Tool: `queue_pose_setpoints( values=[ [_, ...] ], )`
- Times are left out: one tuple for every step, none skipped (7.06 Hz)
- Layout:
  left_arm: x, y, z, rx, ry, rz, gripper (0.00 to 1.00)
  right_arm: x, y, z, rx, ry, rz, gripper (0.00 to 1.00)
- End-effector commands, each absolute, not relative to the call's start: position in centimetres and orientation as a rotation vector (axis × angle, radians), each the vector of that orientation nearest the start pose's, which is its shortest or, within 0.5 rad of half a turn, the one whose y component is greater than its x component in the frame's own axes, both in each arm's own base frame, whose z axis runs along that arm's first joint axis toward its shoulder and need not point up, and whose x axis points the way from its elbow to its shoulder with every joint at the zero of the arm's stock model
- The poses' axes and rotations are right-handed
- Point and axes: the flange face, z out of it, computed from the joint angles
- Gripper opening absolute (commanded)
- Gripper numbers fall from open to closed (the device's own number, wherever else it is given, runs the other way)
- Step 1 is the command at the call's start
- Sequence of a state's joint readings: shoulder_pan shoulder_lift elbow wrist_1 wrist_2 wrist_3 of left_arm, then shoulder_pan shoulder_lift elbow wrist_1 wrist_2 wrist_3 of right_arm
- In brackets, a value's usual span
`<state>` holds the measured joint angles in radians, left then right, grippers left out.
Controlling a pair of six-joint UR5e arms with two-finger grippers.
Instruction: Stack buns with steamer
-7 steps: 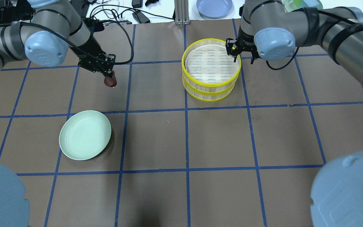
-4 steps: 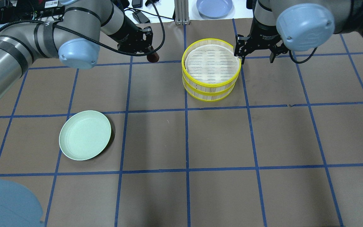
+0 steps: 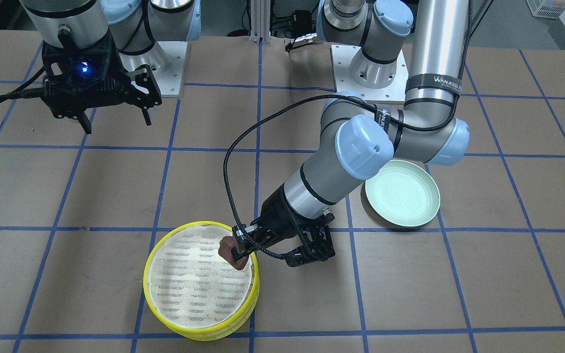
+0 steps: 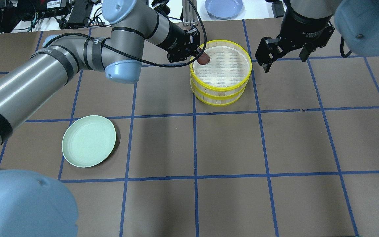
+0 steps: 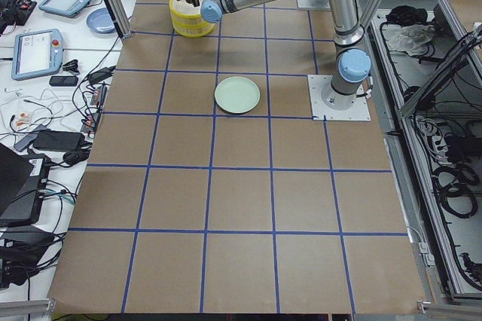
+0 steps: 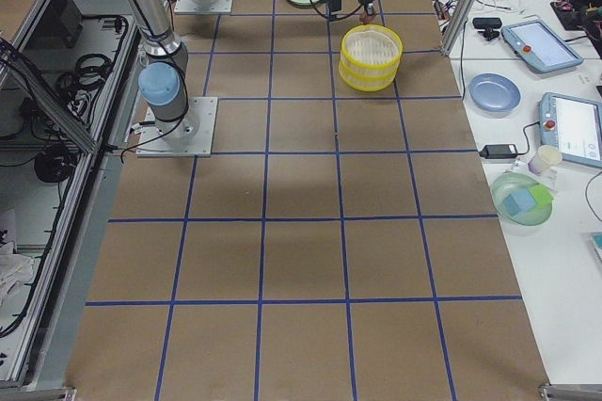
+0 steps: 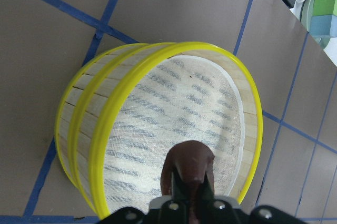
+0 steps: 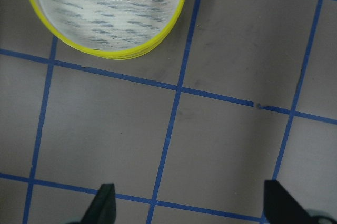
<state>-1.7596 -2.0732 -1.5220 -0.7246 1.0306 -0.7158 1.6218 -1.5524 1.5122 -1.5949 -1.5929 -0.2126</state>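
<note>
The steamer is two yellow-rimmed trays stacked one on the other [image 4: 220, 70], and the top mesh floor [image 3: 199, 282] is bare. My left gripper [image 4: 200, 56] is shut on the dark reddish-brown bun [image 4: 204, 59] and holds it just over the top tray's left rim. The bun [image 7: 189, 166] hangs above the mesh in the left wrist view, and the steamer [image 7: 163, 129] lies below it. My right gripper [image 4: 285, 52] is open and empty, raised to the right of the steamer [image 8: 105, 8]. The pale cream bun is not in view.
An empty pale green plate [image 4: 88, 141] lies on the table's left front area; it also shows in the front-facing view [image 3: 402, 193]. A blue plate [image 4: 223, 7] and cables lie on the white bench beyond the table's far edge.
My left gripper has carried the brown bun rightward from the table's left side to over the steamer's left rim. My right gripper has drawn away from the steamer's right rim, up and to the right.
</note>
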Motion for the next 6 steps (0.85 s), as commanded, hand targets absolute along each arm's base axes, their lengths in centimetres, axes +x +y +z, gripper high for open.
queue_pose_setpoints(
  values=[
    [-31.5,-64.6,29.5,0.532,-2.428,0.134,0.72,13.9,-50.7,51.4,-0.397,3.115,-0.155,1.00],
    [-31.5,-64.9,30.0,0.547,-2.419,0.142,1.00,13.6,-50.7,51.4,-0.388,3.118,-0.155,1.00],
    [-31.6,-65.1,30.6,0.544,-2.407,0.146,1.00,13.6,-50.7,51.3,-0.380,3.118,-0.150,1.00],
    [-31.6,-65.3,31.8,0.539,-2.406,0.171,1.00,13.7,-50.8,51.2,-0.380,3.115,-0.150,1.00],
    [-31.4,-64.9,34.1,0.517,-2.421,0.202,1.00,13.7,-50.8,51.1,-0.378,3.115,-0.146,1.00],
    [-30.1,-64.7,36.3,0.441,-2.526,0.231,1.00,13.7,-50.9,50.9,-0.378,3.117,-0.145,1.00]
  ],
)
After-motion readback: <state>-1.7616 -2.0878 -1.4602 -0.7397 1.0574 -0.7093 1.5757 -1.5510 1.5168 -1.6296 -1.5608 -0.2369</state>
